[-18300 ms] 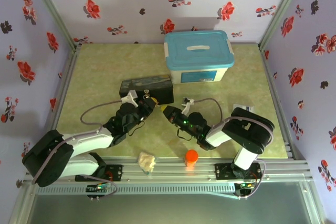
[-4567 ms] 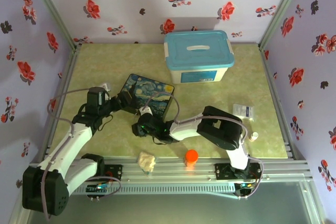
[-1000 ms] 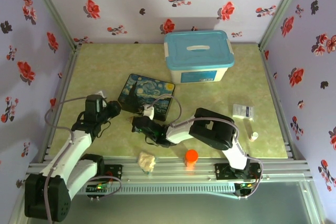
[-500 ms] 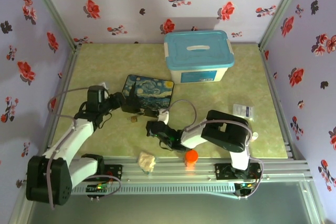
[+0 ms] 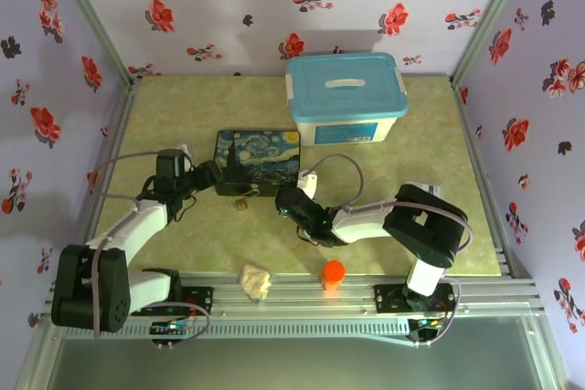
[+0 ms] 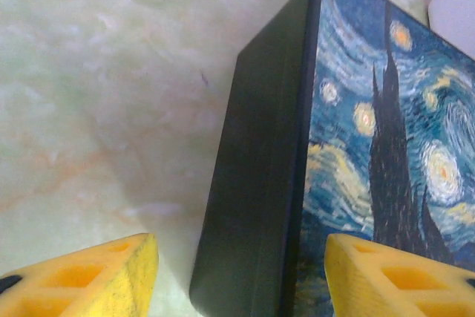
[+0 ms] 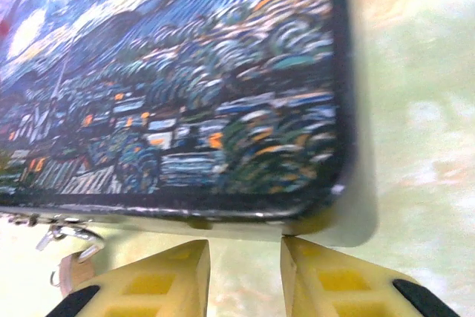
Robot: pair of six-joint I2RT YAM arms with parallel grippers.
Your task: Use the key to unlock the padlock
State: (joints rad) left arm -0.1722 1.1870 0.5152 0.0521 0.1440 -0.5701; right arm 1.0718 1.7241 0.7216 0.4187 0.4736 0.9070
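Padlock: the padlock (image 5: 241, 205) is a tiny brass-coloured block. It lies on the table, just near of the painted box's near edge, between the two grippers and touching neither. In the right wrist view, a thin silver loop and a bit of brass show under the box's near edge.
Painted box: the painted box (image 5: 258, 151) is flat and rectangular with rounded corners. Its side walls are smooth and black, and its lid carries a swirling night sky in blue and yellow.
Left gripper: the left gripper (image 5: 221, 184) is released. Its yellow fingers (image 6: 89, 272), spongy-looking with cut-out holes, stand wide apart on either side of the box's near left corner and do not press it.
Right gripper: the right gripper (image 5: 285, 200) sits at the box's near right corner. Its fingers (image 7: 338, 283) are parted by a narrow gap and grasp nothing.
Table: the table (image 5: 164, 116) is pale green, marbled and smooth.
Edges: flowered walls close the left, far and right sides, and a metal rail runs along the near side.
Open room: bare green surface lies left of the box and to the right of the right arm.
Bin: the white plastic bin (image 5: 345, 98) with a light blue lid stands just far-right of the box, not touching it.
Small things: an orange cap (image 5: 334, 271) and a crumpled cream lump (image 5: 256, 280) are at the near edge. A white packet (image 5: 423, 191) is at the right.
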